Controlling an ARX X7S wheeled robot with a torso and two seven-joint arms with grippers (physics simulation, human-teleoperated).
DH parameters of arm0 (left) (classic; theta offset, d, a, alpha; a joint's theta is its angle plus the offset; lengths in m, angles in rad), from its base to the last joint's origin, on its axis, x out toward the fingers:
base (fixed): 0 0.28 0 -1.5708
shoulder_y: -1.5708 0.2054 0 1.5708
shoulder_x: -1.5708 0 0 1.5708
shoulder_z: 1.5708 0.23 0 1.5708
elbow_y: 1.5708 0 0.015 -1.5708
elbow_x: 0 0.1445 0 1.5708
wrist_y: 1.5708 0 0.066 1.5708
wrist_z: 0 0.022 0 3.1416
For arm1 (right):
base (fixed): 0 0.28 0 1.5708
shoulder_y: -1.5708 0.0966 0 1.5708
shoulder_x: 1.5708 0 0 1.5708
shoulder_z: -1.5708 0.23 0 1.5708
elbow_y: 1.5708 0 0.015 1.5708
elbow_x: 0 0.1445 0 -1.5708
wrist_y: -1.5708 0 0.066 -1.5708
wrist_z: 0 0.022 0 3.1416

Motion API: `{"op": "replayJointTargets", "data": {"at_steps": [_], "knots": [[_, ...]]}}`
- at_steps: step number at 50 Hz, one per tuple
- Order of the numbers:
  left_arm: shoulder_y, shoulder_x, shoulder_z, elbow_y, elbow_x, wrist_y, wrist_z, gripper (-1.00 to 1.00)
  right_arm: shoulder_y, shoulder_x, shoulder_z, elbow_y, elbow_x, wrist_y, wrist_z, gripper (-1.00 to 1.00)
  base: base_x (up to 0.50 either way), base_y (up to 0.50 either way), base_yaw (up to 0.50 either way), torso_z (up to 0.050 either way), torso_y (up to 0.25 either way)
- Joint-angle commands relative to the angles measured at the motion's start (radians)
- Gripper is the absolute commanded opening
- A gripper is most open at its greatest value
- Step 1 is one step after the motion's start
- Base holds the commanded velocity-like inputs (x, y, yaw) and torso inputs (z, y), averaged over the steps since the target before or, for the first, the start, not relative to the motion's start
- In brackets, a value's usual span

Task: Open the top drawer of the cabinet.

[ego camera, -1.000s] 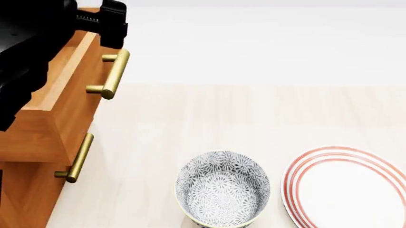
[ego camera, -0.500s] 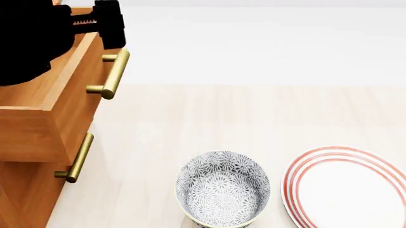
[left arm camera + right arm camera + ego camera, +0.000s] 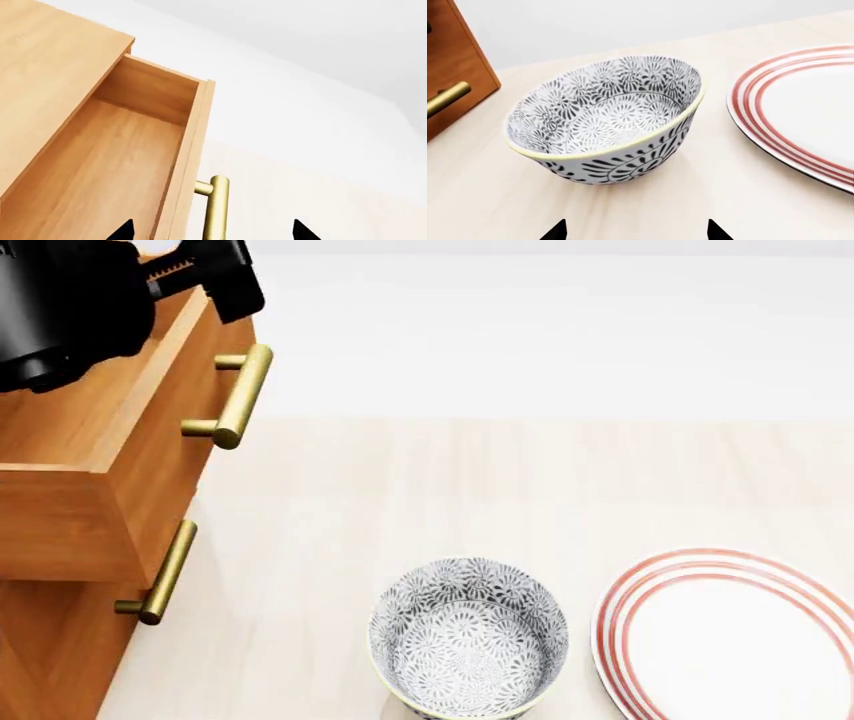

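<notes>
Patterned black-and-white bowl (image 3: 469,648) sits at the bottom centre of the head view, closest to the robot, with a red-ringed plate (image 3: 727,635) near it at the lower right, both on the pale table (image 3: 534,480). The right wrist view looks right at the bowl. Only the two tips of the right gripper (image 3: 635,231) show along its lower edge, spread wide and holding nothing.

Further back, the cabinet (image 3: 54,640) fills the left edge. The top drawer (image 3: 114,455) already juts out past the drawer below, and the left wrist view shows its paler inside, so I'd call it open or nearly there. Its brass handle (image 3: 238,395) is free, nothing on it.

The left gripper (image 3: 227,280) hangs at the upper left of the head view, above the far end of the drawer front and clear of the handle. In the left wrist view its tips (image 3: 127,231) peek in at the lower edge, one on each side of the handle, set wide and empty.

What could go sideways, as far as I can judge:
- If the arm drops or swings toward the cabinet, it could bump the drawer front and shove it partly shut.
- The gripper could clip the handle if it moves along the drawer front.
- The right arm hovers on the near side of the bowl, so a careless move could knock it into the plate.
</notes>
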Motion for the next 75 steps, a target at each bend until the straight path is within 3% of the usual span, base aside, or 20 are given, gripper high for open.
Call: {"op": "replayJointTargets", "data": {"at_steps": [1, 10, 26, 41, 75], "knots": [[-0.037, 0.012, -0.052, -0.111, -0.035, 0.091, -0.034, 1.00, 0.003, -0.018, 0.022, 0.007, -0.010, -0.004, -0.019, 1.00, 0.00, 0.00, 0.00, 0.000, 0.000], [-0.066, -0.001, -0.048, -0.182, -0.034, 0.138, -0.032, 1.00, 0.007, -0.017, 0.023, 0.005, -0.002, 0.002, -0.014, 1.00, 0.00, 0.00, 0.00, 0.000, 0.000], [-0.071, 0.003, -0.170, -0.279, -0.124, 0.176, -0.130, 1.00, 0.002, -0.011, 0.015, -0.007, -0.001, 0.005, -0.009, 1.00, 0.00, 0.00, 0.00, 0.000, 0.000], [-0.098, -0.009, -0.179, -0.343, -0.140, 0.217, -0.124, 1.00, 0.002, -0.009, 0.010, -0.008, 0.003, 0.007, -0.008, 1.00, 0.00, 0.00, 0.00, 0.000, 0.000], [0.005, 0.025, -0.130, -0.286, -0.193, 0.188, -0.131, 1.00, 0.003, -0.007, 0.002, 0.009, 0.006, -0.012, -0.014, 1.00, 0.00, 0.00, 0.00, 0.000, 0.000]]}}
